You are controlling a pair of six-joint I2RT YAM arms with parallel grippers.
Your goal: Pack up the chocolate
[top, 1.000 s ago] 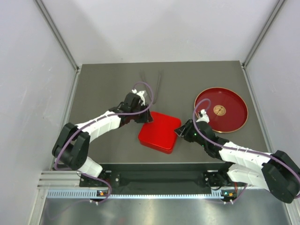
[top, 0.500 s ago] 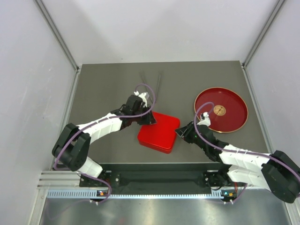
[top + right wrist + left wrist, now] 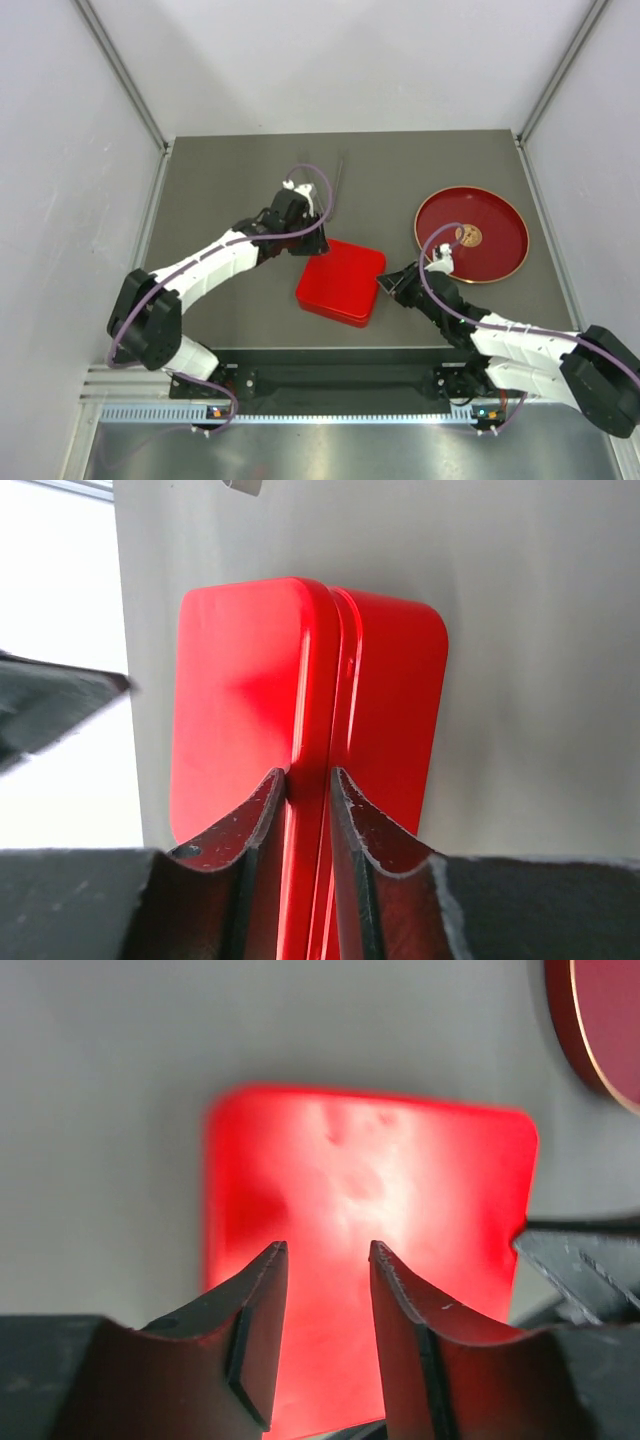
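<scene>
A red square box [image 3: 340, 282], flat lid on top of tray, lies in the table's middle. No chocolate pieces show. My right gripper [image 3: 385, 285] is shut on the box's right edge; in the right wrist view its jaws [image 3: 309, 772] pinch the seam between the lid [image 3: 240, 700] and the tray [image 3: 395, 700]. My left gripper [image 3: 314, 240] is open and empty at the box's far left corner; in the left wrist view it [image 3: 327, 1250] hovers just above the lid [image 3: 400, 1190].
A round red plate [image 3: 495, 235] with a gold rim lies at the right, with a small tan round spot [image 3: 468, 236] at its centre. Thin dark tongs [image 3: 340, 170] lie behind the left gripper. Grey walls close in the table.
My right gripper has closed on the box's right edge. My left gripper has risen a little at the box's far left corner. The box has barely moved.
</scene>
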